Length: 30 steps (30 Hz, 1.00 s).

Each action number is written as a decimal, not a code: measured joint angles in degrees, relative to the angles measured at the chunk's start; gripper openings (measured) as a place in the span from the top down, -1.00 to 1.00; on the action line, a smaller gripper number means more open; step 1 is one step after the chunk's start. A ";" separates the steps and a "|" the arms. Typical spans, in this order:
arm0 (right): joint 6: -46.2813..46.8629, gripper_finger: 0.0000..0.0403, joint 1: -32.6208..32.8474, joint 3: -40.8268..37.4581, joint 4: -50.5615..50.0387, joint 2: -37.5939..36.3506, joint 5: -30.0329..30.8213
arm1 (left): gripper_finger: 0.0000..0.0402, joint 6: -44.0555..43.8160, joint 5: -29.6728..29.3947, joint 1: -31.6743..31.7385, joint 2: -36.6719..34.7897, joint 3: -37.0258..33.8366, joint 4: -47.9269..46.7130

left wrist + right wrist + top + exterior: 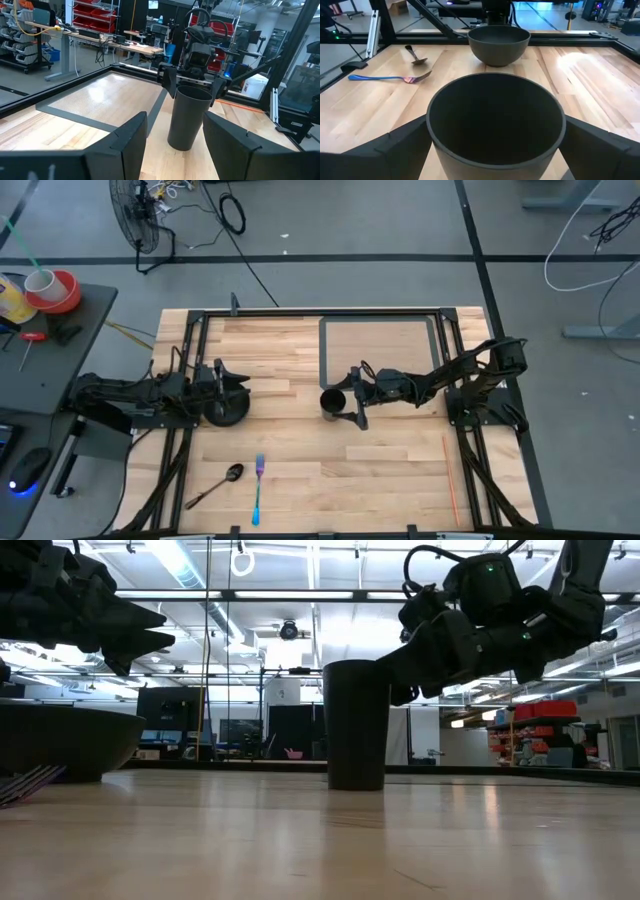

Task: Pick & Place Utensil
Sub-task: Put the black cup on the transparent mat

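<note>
A dark cup [333, 402] stands upright on its base near the table's middle. My right gripper [351, 399] is open and comes at it level from the right, one finger on each side of the upper wall; the right wrist view shows the cup [495, 125] filling the gap. A dark bowl [228, 412] sits on the table to the left. My left gripper [236, 383] hovers open above the bowl's far rim, pointing toward the cup [189, 117]. A blue-handled fork [258, 488] and a dark spoon [215, 485] lie flat near the near edge. My right gripper [495, 137] has its fingers [170, 82] level on either side of the cup's upper wall [432, 130], just under the rim. I cannot tell whether they touch it. The cup stands upright with its base on the table.
A grey rectangular mat [380, 350] lies on the table's far half, behind the cup. The fork [385, 78] and spoon [415, 56] lie side by side on the near left. A thin orange stick [450, 475] lies near the right edge. Bare wood shows between the cup and the near edge.
</note>
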 joint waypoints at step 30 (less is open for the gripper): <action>-1.92 -0.62 -7.14 -0.09 -15.97 -23.97 50.41 | 0.02 0.00 0.00 0.00 0.00 0.00 0.07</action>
